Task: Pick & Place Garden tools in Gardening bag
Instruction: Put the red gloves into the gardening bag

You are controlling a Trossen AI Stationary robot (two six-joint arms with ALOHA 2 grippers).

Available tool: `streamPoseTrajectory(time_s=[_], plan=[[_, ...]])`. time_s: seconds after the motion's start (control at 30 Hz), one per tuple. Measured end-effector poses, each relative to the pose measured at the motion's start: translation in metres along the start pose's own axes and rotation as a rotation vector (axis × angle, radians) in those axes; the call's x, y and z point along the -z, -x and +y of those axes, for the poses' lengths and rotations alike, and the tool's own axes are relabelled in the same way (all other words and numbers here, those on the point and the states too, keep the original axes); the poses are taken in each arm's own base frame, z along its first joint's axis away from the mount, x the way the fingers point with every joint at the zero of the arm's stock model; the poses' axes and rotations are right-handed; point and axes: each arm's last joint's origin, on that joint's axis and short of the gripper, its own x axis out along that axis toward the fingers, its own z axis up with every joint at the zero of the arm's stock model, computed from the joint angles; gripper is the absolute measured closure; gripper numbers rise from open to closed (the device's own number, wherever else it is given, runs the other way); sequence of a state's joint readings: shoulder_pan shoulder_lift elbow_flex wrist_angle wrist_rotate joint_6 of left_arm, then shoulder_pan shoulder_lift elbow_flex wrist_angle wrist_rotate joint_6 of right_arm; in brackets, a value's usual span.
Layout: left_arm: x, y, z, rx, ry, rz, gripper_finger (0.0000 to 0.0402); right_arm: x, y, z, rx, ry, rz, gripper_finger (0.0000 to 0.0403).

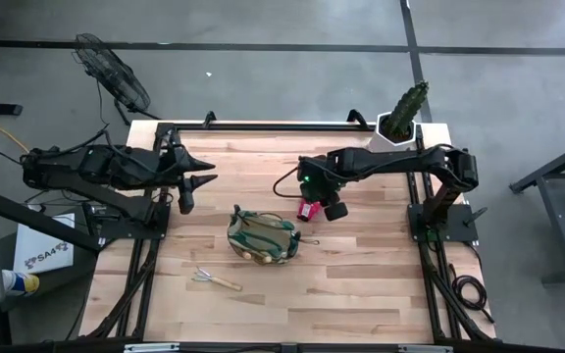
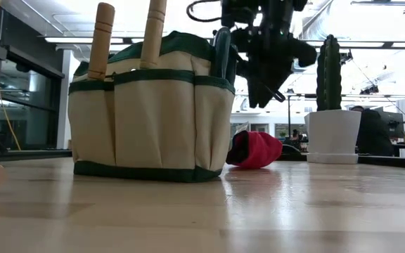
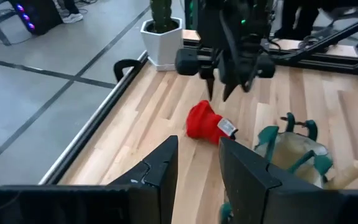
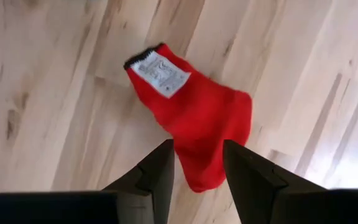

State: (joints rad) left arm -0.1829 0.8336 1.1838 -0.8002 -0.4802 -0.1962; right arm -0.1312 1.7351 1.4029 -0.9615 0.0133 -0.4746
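The red glove-like piece [image 4: 191,115] lies flat on the table right of the gardening bag [image 1: 261,235]. My right gripper [image 4: 199,149] hangs open above the glove's end away from the label, fingers pointing down, and touches nothing; the left wrist view shows its tips [image 3: 219,90] clear of the glove [image 3: 207,121]. The tan bag [image 2: 150,112] stands upright with two wooden handles [image 2: 100,39] and dark handles [image 2: 222,53] sticking out of it. A wooden-handled hand rake [image 1: 214,280] lies on the table near the bag's front left. My left gripper [image 3: 199,146] waits open, high over the table's left side [image 1: 202,175].
A green cactus in a white pot [image 1: 403,113] stands at the table's far right corner, behind the glove in the low view [image 2: 332,137]. A fan [image 1: 114,74] stands on the floor beyond the far left corner. Bare wood stretches along the near edge [image 1: 361,304].
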Motion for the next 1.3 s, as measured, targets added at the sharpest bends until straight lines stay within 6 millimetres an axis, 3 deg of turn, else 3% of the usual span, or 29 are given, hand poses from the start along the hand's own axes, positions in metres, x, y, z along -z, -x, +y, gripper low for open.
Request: streamPoseTrajectory(time_s=[0.23, 0.5, 0.77, 1.07, 1.3], plan=[[0.017, -0.003, 0.000, 0.053, 0.018, 0.044, 0.0290, 0.007, -0.016, -0.002, 0.020, 0.001, -0.011, 0.0199], [0.024, -0.003, 0.000, 0.094, 0.002, 0.060, 0.0290, 0.011, -0.035, 0.000, 0.057, 0.179, -0.050, 0.0119], [0.021, -0.003, 0.002, 0.022, 0.058, 0.013, 0.0290, 0.020, -0.059, 0.003, 0.082, 0.267, -0.099, 0.0113], [0.018, -0.002, 0.003, -0.021, 0.082, -0.023, 0.0290, 0.047, -0.085, 0.003, 0.044, 0.209, -0.115, 0.0113], [0.018, -0.003, 0.004, -0.052, 0.118, -0.031, 0.0290, 0.054, -0.091, 0.002, 0.023, 0.067, -0.128, 0.0119]])
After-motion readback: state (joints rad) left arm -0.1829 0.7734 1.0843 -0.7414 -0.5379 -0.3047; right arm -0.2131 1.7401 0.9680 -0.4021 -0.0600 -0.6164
